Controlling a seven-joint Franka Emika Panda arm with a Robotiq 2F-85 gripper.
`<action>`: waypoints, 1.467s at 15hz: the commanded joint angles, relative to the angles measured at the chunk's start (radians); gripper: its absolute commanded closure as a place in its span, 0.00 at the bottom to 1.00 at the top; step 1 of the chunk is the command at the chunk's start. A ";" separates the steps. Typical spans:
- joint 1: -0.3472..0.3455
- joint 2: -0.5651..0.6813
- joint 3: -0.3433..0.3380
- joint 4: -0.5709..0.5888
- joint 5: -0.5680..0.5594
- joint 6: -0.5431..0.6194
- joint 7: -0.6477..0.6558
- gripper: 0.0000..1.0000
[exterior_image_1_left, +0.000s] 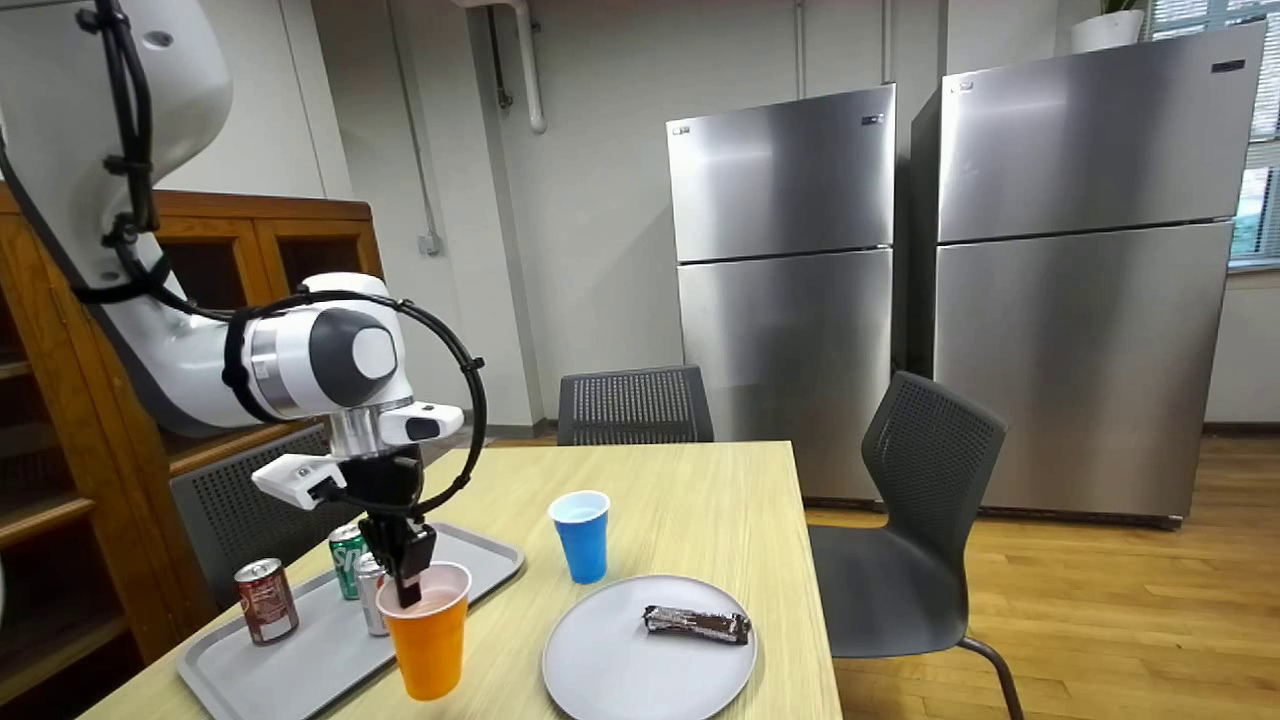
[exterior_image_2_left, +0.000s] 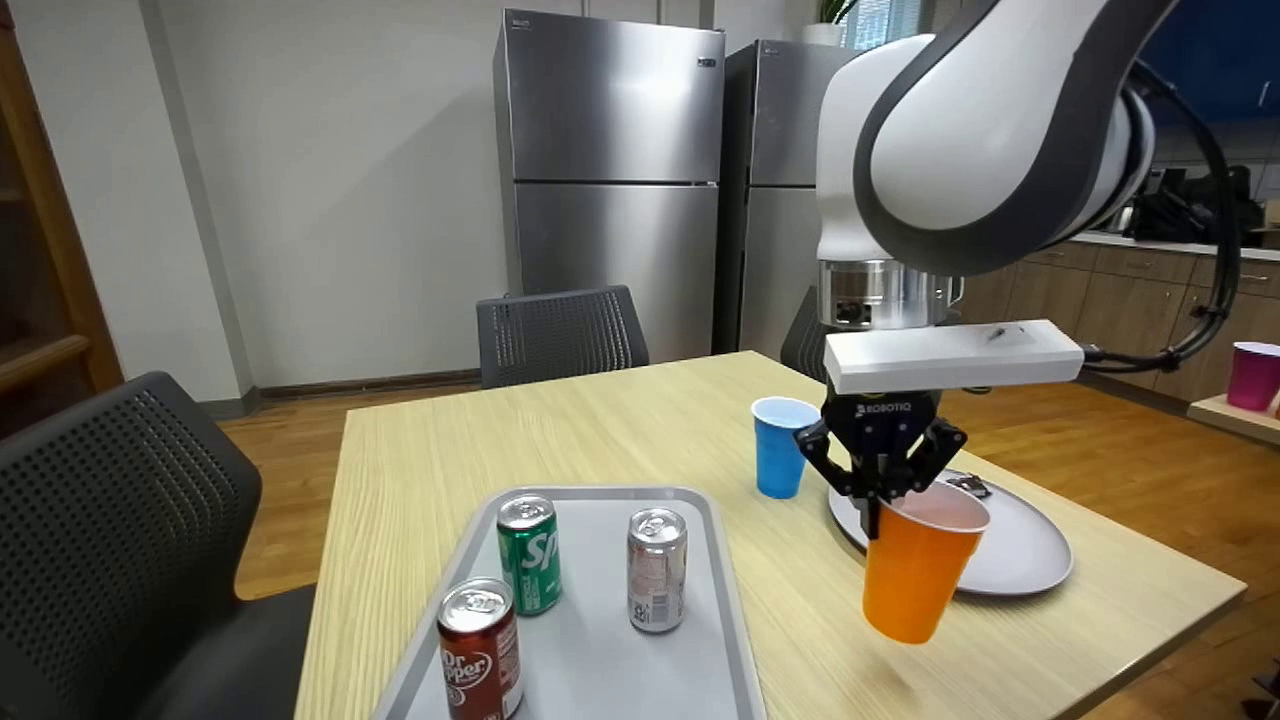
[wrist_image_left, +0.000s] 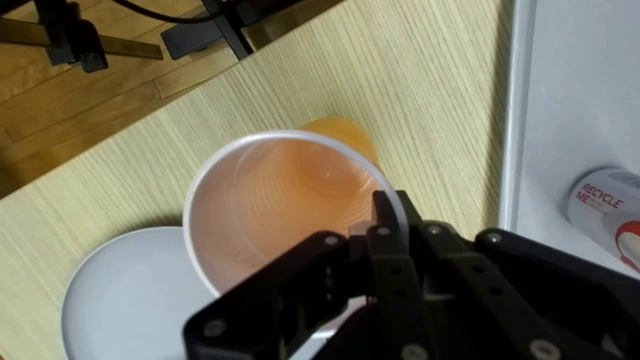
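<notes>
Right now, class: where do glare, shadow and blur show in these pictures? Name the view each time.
In an exterior view, bright glare on a steel refrigerator and a faint shadow on the table below the orange cup; in the wrist view, a shadow band beside the gray tray, the gripper very dark and slightly soft low in the frame.

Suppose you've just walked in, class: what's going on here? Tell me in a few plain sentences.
A robot arm has its gripper shut on an orange plastic cup at the rim, one finger inside and one outside. The cup is tilted and appears to hang above the table. A Dr Pepper can, a Sprite can and a silver can stand on the grey tray. A blue plastic cup stands upright on the table, near a plate holding a wrapped bar.
</notes>
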 joint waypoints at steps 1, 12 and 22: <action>-0.001 -0.027 -0.001 -0.044 -0.046 0.009 0.024 0.99; 0.000 0.036 -0.066 -0.050 -0.322 0.072 0.234 0.99; 0.015 0.108 -0.119 -0.030 -0.437 0.085 0.339 0.99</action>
